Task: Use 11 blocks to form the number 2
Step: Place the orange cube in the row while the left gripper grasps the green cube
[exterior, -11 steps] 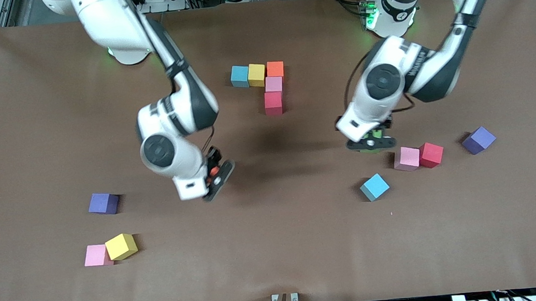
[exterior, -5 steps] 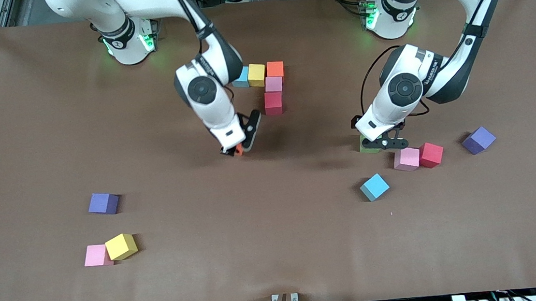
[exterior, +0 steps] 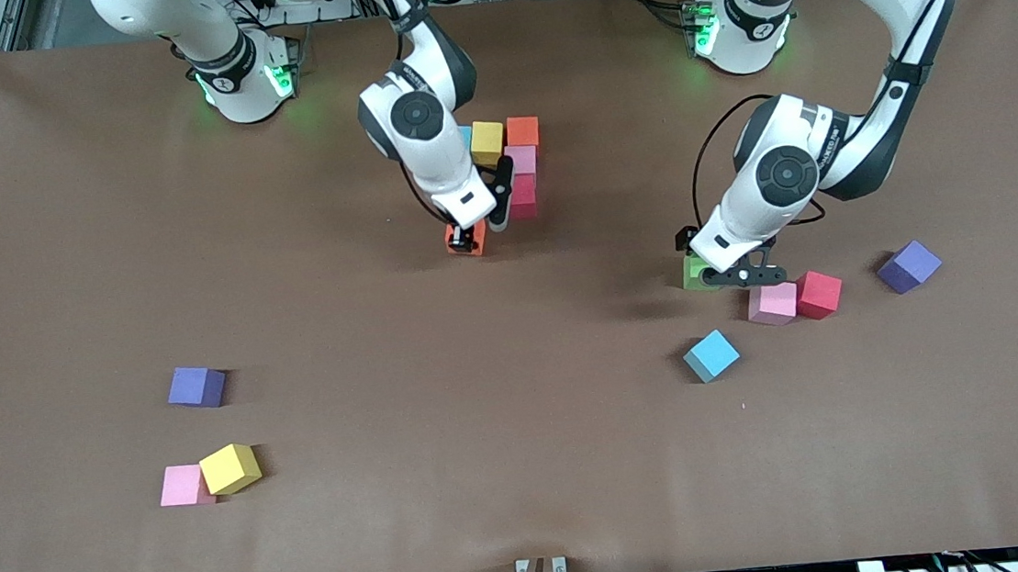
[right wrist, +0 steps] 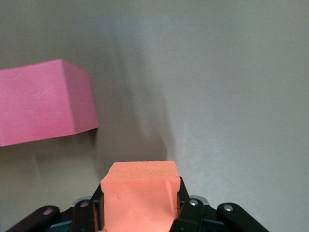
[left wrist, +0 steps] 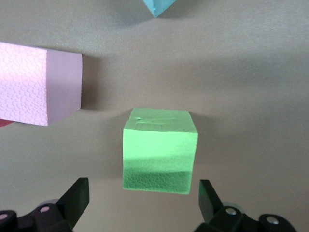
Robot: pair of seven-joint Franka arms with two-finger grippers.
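My right gripper (exterior: 469, 234) is shut on an orange block (exterior: 464, 238) (right wrist: 140, 195), low over the table right beside the crimson block (exterior: 520, 198) (right wrist: 46, 101). That crimson block ends a bent row of yellow (exterior: 487, 142), orange (exterior: 522, 131) and pink (exterior: 520, 160) blocks; a blue one (exterior: 464, 133) is mostly hidden by the arm. My left gripper (exterior: 741, 277) (left wrist: 142, 203) is open, low at a green block (exterior: 692, 272) (left wrist: 160, 150). The block lies just ahead of the fingertips (left wrist: 75, 199), not between them.
Loose blocks near the left gripper: pink (exterior: 772, 303) (left wrist: 38, 89), red (exterior: 818, 293), purple (exterior: 909, 266) and blue (exterior: 711, 355). Toward the right arm's end lie a purple block (exterior: 196, 386), a yellow one (exterior: 230, 468) and a pink one (exterior: 181, 485).
The right gripper has carried the orange block from the table's middle up to the crimson block. The left gripper has shifted slightly at the green block and stayed open.
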